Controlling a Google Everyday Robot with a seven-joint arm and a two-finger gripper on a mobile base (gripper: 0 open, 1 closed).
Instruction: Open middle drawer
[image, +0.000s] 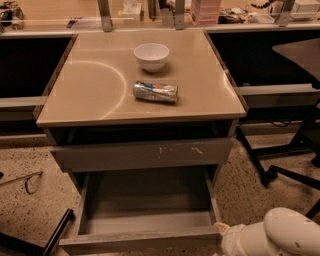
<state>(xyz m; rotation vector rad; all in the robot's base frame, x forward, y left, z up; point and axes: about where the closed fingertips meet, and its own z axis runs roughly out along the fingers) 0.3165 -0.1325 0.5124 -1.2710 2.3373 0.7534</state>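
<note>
High frontal view, gripper (220, 231) bottom-right

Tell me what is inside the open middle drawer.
The middle drawer shows only bare grey floor and walls; its rear is hidden under the scratched drawer above. The gripper is by its front right corner.

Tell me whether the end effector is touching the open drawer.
Cannot tell. Camera view: end effector beside the open drawer, at its front right corner; contact hidden.
</note>
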